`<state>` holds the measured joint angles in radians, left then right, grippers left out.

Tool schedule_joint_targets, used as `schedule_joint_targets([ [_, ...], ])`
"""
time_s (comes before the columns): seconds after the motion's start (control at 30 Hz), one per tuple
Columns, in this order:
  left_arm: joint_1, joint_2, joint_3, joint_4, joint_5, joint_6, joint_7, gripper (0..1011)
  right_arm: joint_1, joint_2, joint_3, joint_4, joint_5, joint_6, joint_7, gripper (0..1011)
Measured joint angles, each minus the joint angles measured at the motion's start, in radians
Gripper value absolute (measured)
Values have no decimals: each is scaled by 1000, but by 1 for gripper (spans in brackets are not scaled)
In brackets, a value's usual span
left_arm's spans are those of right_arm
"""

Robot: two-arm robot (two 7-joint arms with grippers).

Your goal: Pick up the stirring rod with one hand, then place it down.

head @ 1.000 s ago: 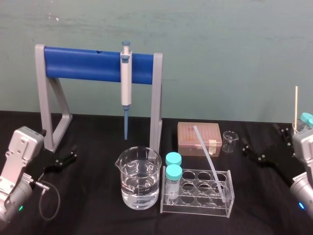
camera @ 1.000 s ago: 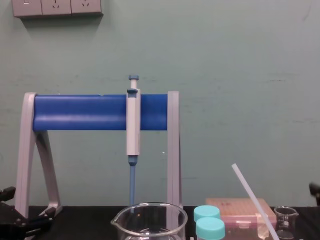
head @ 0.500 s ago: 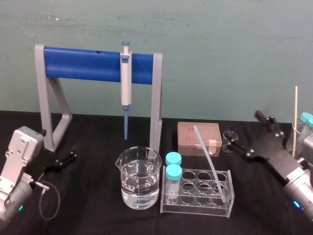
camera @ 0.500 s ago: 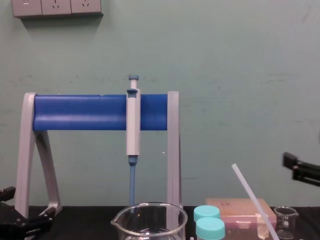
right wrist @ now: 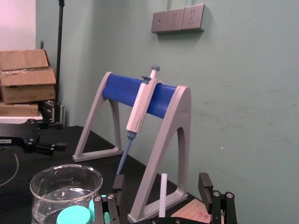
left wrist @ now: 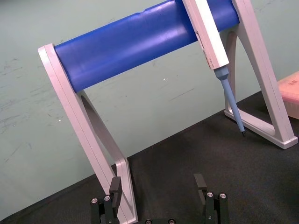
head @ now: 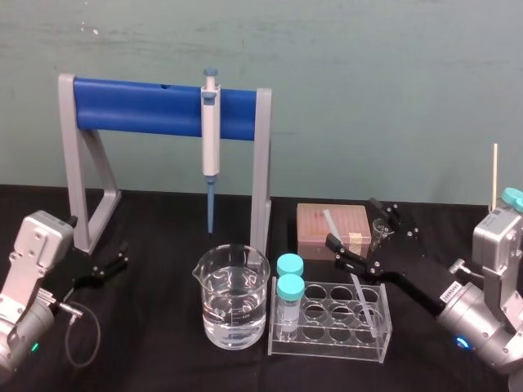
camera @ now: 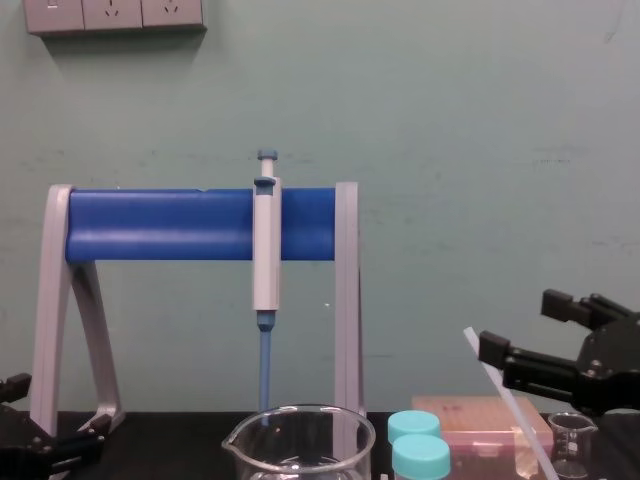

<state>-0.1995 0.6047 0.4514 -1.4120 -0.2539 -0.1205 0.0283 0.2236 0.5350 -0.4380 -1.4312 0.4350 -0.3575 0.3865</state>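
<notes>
Head view: right pincer (head: pixel 351 221) spread wide astride the stirring rod (head: pixel 364 298), untouched; left pincer (head: pixel 122 256) idle, splayed.

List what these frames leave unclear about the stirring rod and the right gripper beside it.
- Lower end of the stirring rod: cut off by the chest view's bottom edge; in the head view the clear rack blurs where it rests.
- Rod below the right gripper fingers: right wrist view, hidden by the gripper's own body.
- Contents of the small beaker: too small to tell; in the head view a gripper finger partly covers it.
</notes>
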Motion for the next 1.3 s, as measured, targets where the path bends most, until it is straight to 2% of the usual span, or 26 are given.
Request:
schedule_joint_targets([
  [0.37, 0, 0, 0, 0, 0, 0, 0, 1000, 66, -50, 5, 100, 55, 95, 78, 1004],
  [0.77, 0, 0, 0, 0, 0, 0, 0, 1000, 134, -100, 12, 218, 59, 148, 147, 1004],
  [1.03, 0, 0, 0, 0, 0, 0, 0, 1000, 142, -113, 19, 234, 53, 172, 172, 1004],
  [1.3, 0, 0, 0, 0, 0, 0, 0, 1000, 140, -116, 25, 234, 45, 174, 173, 1004],
])
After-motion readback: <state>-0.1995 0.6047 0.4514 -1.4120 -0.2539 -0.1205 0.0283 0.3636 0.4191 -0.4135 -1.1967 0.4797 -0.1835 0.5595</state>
